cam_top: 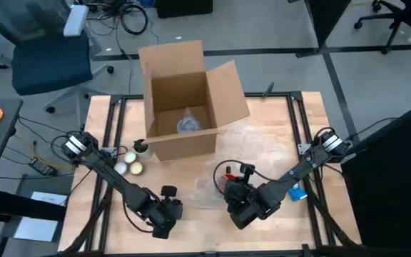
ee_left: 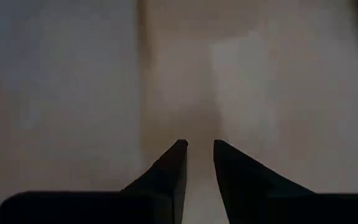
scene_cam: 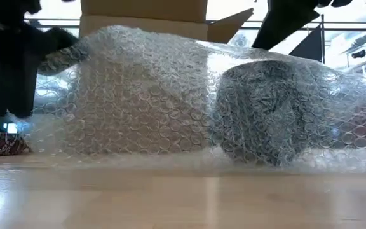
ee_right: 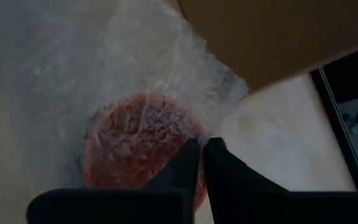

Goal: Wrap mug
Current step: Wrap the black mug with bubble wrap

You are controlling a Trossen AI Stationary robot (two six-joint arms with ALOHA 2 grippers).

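Note:
The orange-red mug (ee_right: 138, 143) stands on the wooden table (cam_top: 277, 135), near the middle of its near half. It is covered by a clear sheet of bubble wrap (scene_cam: 151, 89); through the wrap it shows as a dark round bulge (scene_cam: 265, 114). My right gripper (ee_right: 201, 144) is shut at the mug's edge, on the wrap, and shows from above near the mug (cam_top: 237, 203). My left gripper (ee_left: 201, 146) hovers over bare table left of the mug (cam_top: 164, 214). A narrow gap shows between its fingers, with nothing in it. My right gripper has its two fingers (ee_right: 188, 155) closed together on the bubble wrap where it lies over the mug's rim (ee_right: 182, 134). The fingers slant down from above and the near side. Their own tips hide how many layers they have. The wrap drapes slack over the mug.
An open cardboard box (cam_top: 184, 107) stands at the far middle of the table, with a wrapped bundle (cam_top: 189, 123) inside. Small round white things (cam_top: 128, 163) lie at the left. A blue object (cam_top: 296, 191) lies at the right by my right arm.

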